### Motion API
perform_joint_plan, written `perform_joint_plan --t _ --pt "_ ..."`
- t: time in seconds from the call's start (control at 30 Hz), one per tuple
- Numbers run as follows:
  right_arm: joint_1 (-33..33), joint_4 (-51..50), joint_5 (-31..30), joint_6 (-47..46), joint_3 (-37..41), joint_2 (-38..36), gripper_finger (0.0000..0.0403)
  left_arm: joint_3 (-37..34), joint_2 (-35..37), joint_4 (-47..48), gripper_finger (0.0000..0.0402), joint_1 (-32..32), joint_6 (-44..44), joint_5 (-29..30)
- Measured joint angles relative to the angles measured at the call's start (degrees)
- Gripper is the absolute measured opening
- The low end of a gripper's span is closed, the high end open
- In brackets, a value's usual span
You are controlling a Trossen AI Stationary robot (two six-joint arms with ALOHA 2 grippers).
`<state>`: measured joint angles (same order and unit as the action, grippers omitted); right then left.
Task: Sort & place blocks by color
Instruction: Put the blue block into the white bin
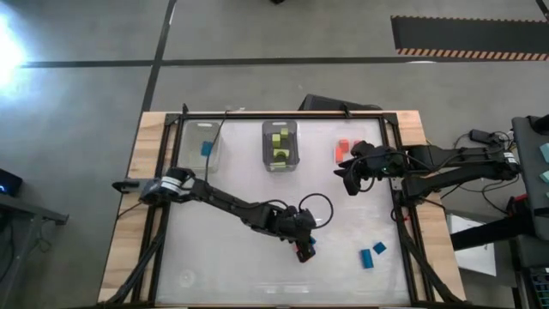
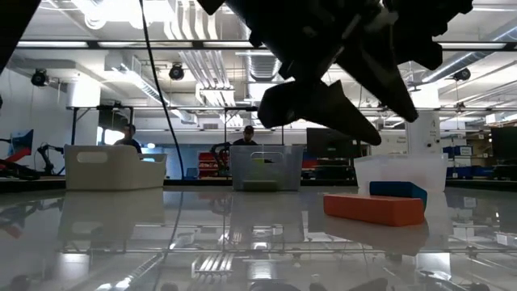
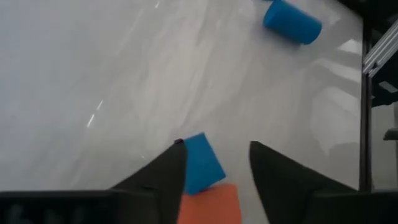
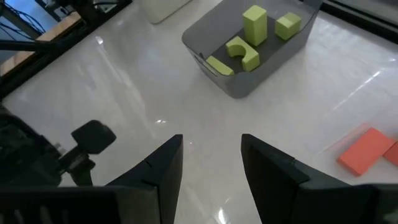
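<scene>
1. Blocks are partly sorted. The middle bin [image 1: 280, 144] holds the green blocks [image 4: 252, 37]; four show in the right wrist view, lying loose on its floor.
2. The left bin [image 1: 204, 146] holds one blue block [image 1: 207, 148]; I see nothing else in it.
3. At the right, orange-red blocks [image 1: 343, 150] sit just beside the right gripper [image 1: 350, 182]. A clear bin seems to stand there, though the arm hides most of it, so I cannot say how many blocks it holds. The right wrist view shows two orange blocks [image 4: 365, 151] lying flat on the table surface or bin floor; which one is unclear.
4. Left to do: two blue blocks [image 1: 372, 252] lie loose near the table's front right, well apart from any bin.
5. Also left: a blue block [image 3: 202, 163] and an orange block [image 3: 210, 204] lie touching each other under the left gripper [image 3: 214, 168] at the table's [image 1: 214, 249] centre front.
6. The left gripper's fingers are parted, above that blue block without pinching it. My guess is a pick is starting here, or a release.
7. The right gripper hovers over the table with its fingers apart and nothing between them.
8. Judged overall: green looks finished, and blue is mostly unsorted. At least one orange block is still out.
</scene>
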<state>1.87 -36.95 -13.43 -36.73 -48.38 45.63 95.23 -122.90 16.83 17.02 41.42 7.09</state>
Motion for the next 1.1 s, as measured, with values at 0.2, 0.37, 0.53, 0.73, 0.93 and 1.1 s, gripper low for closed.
perform_joint_plan --t 0.2,0.37,0.53,0.73,0.93,1.1 --pt "0.0 0.0 -0.17 0.0 0.0 -0.02 0.0153 -0.57 -1.49 -1.88 0.0228 1.04 -0.29 2.54" --pt "0.0 -0.05 -0.17 -0.02 0.0 0.26 0.0153 -1.39 -2.63 -3.97 0.0233 1.76 -1.53 5.17" --pt "0.0 -0.03 -0.15 -0.13 0.0 0.31 0.0153 -2.27 -2.85 -6.35 0.0233 1.96 -3.25 8.39" --pt "0.0 -0.03 -0.17 -0.19 0.0 0.31 0.0153 -3.09 -3.35 -8.0 0.0233 2.17 -2.94 8.4" --pt "0.0 -0.02 -0.16 -0.33 0.0 0.31 0.0153 -3.25 -4.14 -8.16 0.0233 2.64 -2.84 8.4" --pt "0.0 -0.03 -0.17 -0.33 0.0 0.31 0.0153 -3.33 -5.15 -8.42 0.0233 2.58 -2.75 8.56"
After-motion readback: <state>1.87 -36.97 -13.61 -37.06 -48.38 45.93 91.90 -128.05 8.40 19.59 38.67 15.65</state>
